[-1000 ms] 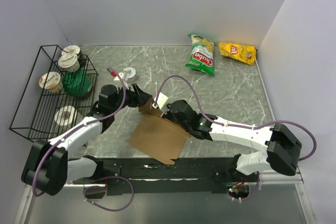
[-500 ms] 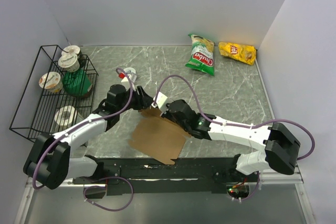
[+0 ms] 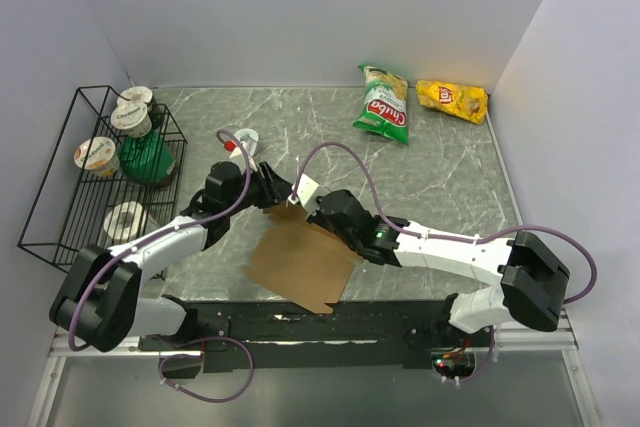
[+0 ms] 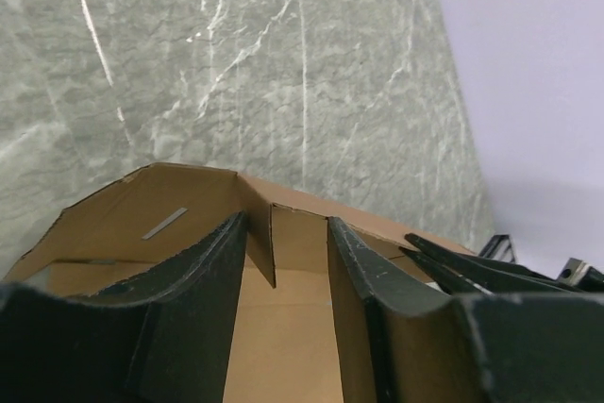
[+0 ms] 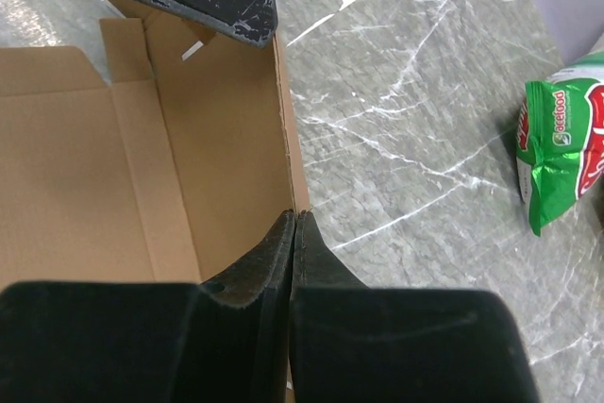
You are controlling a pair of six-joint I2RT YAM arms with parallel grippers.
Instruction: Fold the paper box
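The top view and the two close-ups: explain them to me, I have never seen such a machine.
Two white robot arms are bolted at the near edge of a table. The wide picture looks down from above and behind them; each close-up comes from a wrist camera. On the table lie a brown paper box, partly folded, a green snack bag, a yellow snack bag and a wire rack holding cups. The right gripper is shut on the box's edge. The left gripper straddles a raised flap, jaws apart.
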